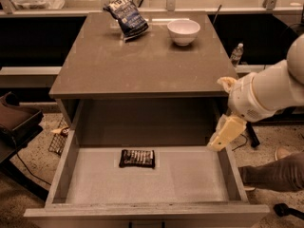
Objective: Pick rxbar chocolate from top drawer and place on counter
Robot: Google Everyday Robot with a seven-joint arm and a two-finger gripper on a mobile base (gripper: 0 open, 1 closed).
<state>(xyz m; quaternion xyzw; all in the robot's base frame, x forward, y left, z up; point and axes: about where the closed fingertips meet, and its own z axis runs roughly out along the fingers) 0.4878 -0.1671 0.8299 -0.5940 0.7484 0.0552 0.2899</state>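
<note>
Gripper (pixel 227 133) hovering mid-right of frame, fully open | rxbar chocolate (pixel 137 158) lying unpicked in top drawer (pixel 190 175) | counter (pixel 137 61) placement pending

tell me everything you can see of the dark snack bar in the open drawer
The small flat rectangular snack bar in a dark brown-black wrapper with pale lettering lies flat on the pale floor of the open grey-beige top drawer, slightly left of centre, clear of every wall. Nothing grips it: the gripper hangs apart near the drawer's right wall.
</note>
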